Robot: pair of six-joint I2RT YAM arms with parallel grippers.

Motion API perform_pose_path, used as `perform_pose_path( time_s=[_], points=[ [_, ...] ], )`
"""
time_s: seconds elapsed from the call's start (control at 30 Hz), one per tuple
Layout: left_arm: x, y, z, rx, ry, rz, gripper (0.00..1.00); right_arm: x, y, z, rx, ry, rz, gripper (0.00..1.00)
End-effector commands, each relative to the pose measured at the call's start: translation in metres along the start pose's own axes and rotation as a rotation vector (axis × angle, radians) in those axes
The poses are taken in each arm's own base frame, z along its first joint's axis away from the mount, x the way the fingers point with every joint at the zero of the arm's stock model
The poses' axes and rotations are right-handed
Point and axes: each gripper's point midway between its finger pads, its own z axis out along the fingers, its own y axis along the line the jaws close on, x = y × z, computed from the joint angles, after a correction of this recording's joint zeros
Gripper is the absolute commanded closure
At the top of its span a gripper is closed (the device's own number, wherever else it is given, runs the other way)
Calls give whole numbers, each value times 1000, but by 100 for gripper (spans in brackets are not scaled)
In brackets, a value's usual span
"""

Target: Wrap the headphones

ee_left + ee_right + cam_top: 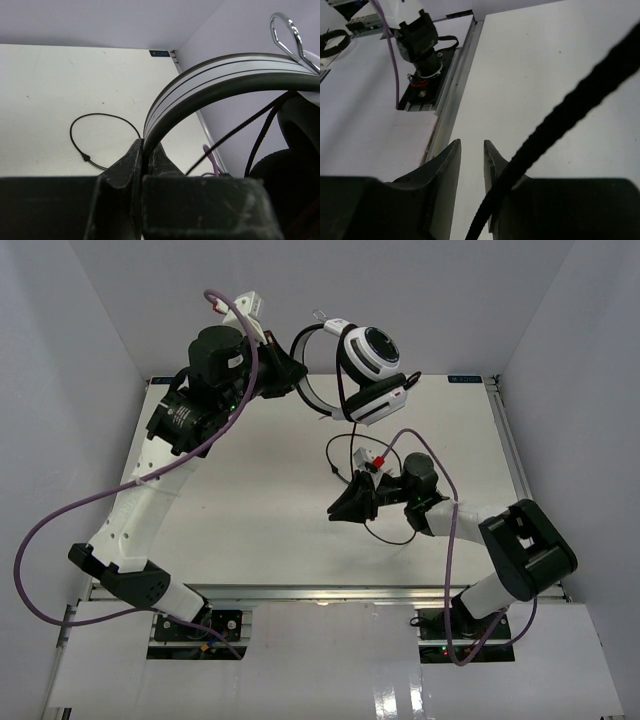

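Observation:
The headphones (372, 352) hang in the air at the back of the table, white-and-black ear cups to the right. My left gripper (288, 372) is shut on their thin grey headband (220, 80), the band pinched between the fingertips (134, 156); a black ear cup (290, 170) sits far right. The thin dark cord (343, 443) drops to the table in loops and also shows in the left wrist view (102, 116). My right gripper (336, 511) is low at mid-table, jaws slightly apart (471, 146). The cord (580, 100) lies across its right finger, not between the tips.
The white table (250, 500) has a metal rail (457, 85) along its near edge. The left arm's base (422, 50) with its purple cable stands beyond it. White walls close in the back and sides. A metal wire loop (286, 31) sticks up by the headband.

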Motion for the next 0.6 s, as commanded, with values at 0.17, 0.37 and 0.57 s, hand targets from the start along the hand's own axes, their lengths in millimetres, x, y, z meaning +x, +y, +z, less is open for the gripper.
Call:
perform_pose_path(
  time_s=[0.17, 0.37, 0.57],
  points=[
    [-80, 24, -29, -121, -305, -147, 100, 7, 27, -5, 52, 128, -239, 92],
    [-79, 75, -14, -322, -342, -91, 100, -9, -3, -21, 271, 338, -337, 92],
    [-17, 150, 27, -552, -191, 115, 100, -59, -22, -52, 514, 582, -593, 92]
  ],
)
